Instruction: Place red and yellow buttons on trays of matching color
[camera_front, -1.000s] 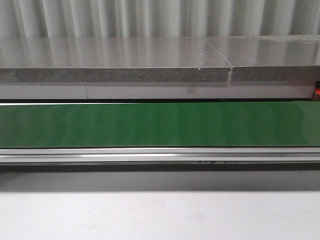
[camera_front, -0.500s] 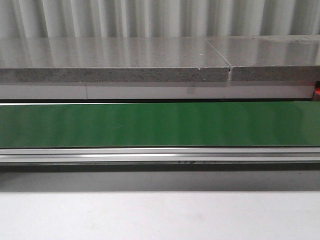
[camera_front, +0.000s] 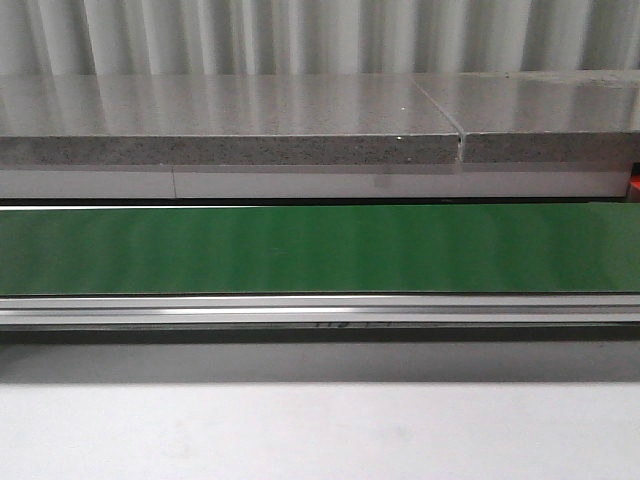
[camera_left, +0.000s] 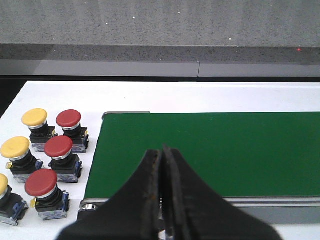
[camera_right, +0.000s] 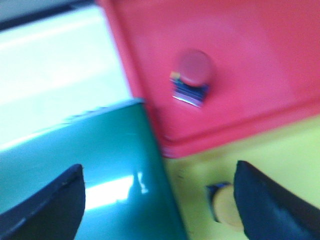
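In the left wrist view, several red buttons (camera_left: 59, 147) and yellow buttons (camera_left: 34, 117) on black bases stand on the white table beside the end of the green belt (camera_left: 210, 145). My left gripper (camera_left: 162, 155) is shut and empty, over the belt's near edge. In the blurred right wrist view, a red button (camera_right: 195, 67) lies on the red tray (camera_right: 260, 55) and a yellow button (camera_right: 226, 206) lies on the yellow tray (camera_right: 280, 150), partly hidden by one finger. My right gripper (camera_right: 159, 192) is open and empty, over the belt end and the yellow tray.
The front view shows the green belt (camera_front: 320, 248), its metal rail (camera_front: 320, 310), a grey stone ledge (camera_front: 230, 125) behind and white table in front. No gripper or button shows there.
A dark marking on the belt's metal rail has shifted to the left in the front view. Nothing else there has changed.
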